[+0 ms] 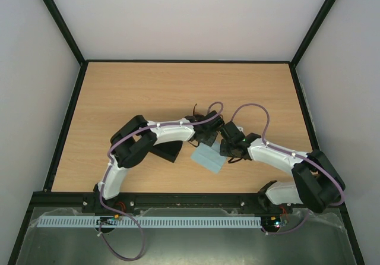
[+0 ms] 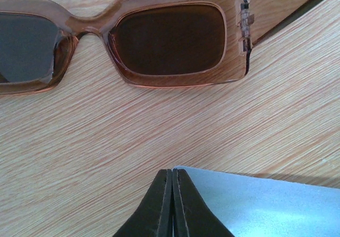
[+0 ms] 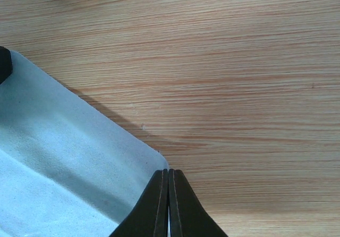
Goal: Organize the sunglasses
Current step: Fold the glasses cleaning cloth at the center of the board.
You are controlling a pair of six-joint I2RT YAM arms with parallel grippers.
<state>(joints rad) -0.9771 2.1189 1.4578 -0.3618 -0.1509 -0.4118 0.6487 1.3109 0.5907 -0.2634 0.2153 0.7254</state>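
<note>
The sunglasses (image 2: 170, 37) lie flat on the wooden table (image 2: 106, 141), ahead of the left gripper's (image 2: 172, 172) fingertips and apart from them, with bare wood between. They have an amber, see-through frame and dark squarish lenses. One lens is directly ahead of the fingers, the other is ahead and to their left, cut by the edge of the wrist view. From the hinge at the right end of the frame one arm goes away, up and to the right.

The left fingers (image 2: 159, 205) are pressed together with no gap. A corner of the pale blue cloth (image 2: 265, 205) meets them exactly at the tips and seems to be pinched there. The rest of the cloth spreads to the right of these fingers.

The right gripper (image 3: 168, 172) is also closed, its two fingers (image 3: 154, 205) tight together. Another corner of the same cloth ends at their tips, so it looks clamped there as well. The cloth spreads to their left and throws a shadow on the wood along its edge. Far ahead and to the left of the right fingers only a small piece of the amber frame shows.

From above, the two grippers are close to each other at the middle of the table. The black case (image 1: 165, 152) lies partly under the left arm, behind its fingers.
</note>
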